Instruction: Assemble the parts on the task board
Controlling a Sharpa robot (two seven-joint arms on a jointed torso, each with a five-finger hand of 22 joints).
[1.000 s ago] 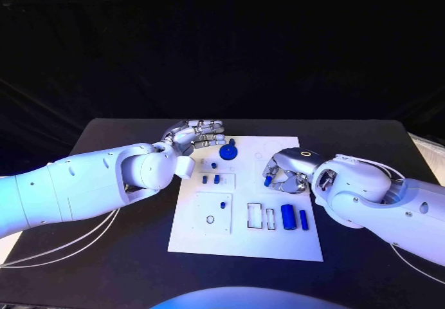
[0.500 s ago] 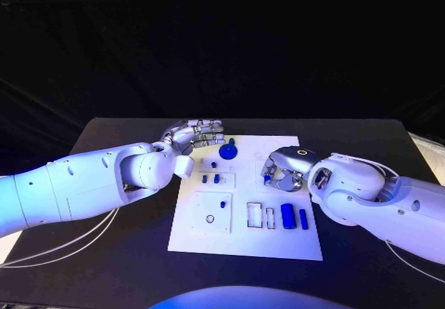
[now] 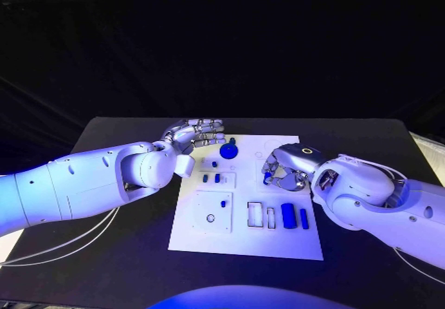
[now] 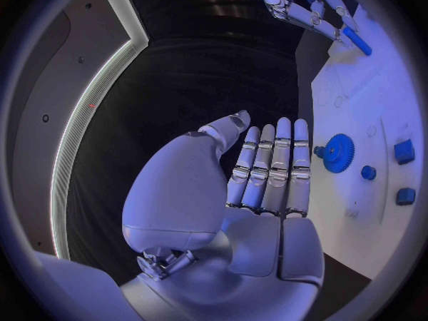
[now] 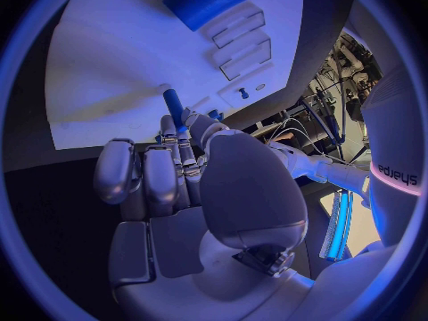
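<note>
**Pin held over the board, right side**

My right hand (image 3: 285, 168) hangs over the right half of the white board (image 3: 244, 244), fingers (image 5: 178, 139) pinching a thin blue pin (image 5: 173, 107). My left hand (image 3: 197, 135) hovers at the board's far left corner, fingers straight and side by side, holding nothing, just beside the blue gear (image 4: 339, 153). A blue cylinder (image 3: 289, 215) lies on the board's near right. Board rests on the black counter (image 3: 111, 257).

blue rod (image 5: 174, 109) lower end sticking out | past right hand (image 5: 178, 192) fingers
</note>
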